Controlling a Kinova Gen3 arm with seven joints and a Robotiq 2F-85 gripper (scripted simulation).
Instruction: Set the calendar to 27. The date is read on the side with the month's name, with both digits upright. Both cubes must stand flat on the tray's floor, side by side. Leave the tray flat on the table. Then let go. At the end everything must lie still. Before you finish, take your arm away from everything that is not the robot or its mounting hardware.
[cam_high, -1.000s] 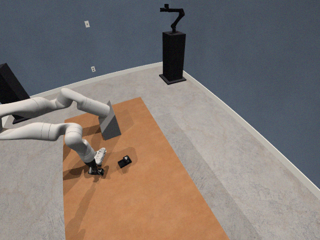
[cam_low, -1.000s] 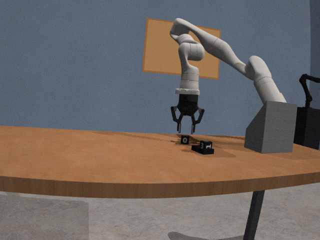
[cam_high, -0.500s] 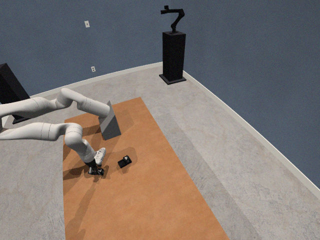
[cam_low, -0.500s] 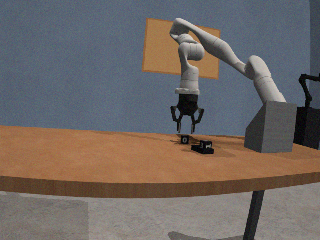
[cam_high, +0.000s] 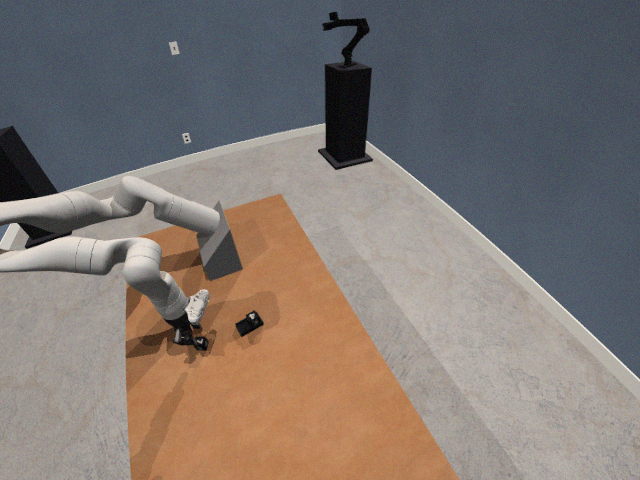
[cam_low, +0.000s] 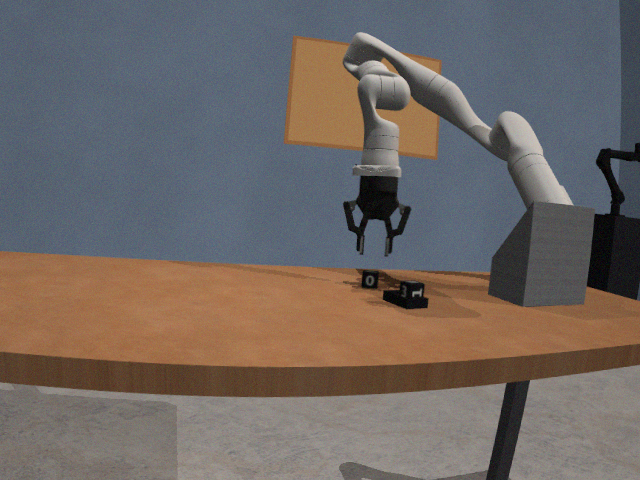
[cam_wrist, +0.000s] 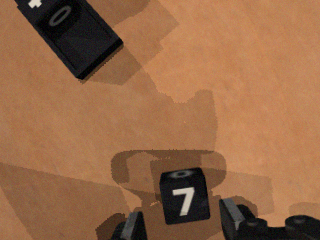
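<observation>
Over the wooden table (cam_high: 289, 372) (cam_low: 206, 320) (cam_wrist: 250, 100), the gripper (cam_high: 191, 334) (cam_low: 374, 253) (cam_wrist: 182, 221) hangs with its fingers partly spread and nothing between them, so it is released. From where I stand, the loose cube (cam_high: 200, 343) (cam_low: 369, 279) (cam_wrist: 184, 197) rests on the table below the fingers, a white 7 on its top and a 0 on one side. Near it lies the black tray (cam_high: 241, 329) (cam_low: 418, 304) (cam_wrist: 102, 60), flat, and the second cube (cam_high: 253, 317) (cam_low: 412, 290) (cam_wrist: 60, 16) sits at one end of it. On this second cube I can read a 3 and a 1, and also a 0 on another side; I see no 2. The side with the month's name I cannot find.

The step in hand is, I judge, to take the loose cube. The next move asks to come down straight, with one finger at each side, and then to close gently. Since the 7 looks upward, this cube probably needs a turning before it can serve as second digit. The tray cube too must perhaps be turned, to bring the 2 to the month side. If the fingers come down off centre, they could push the cube away or make it tip.
</observation>
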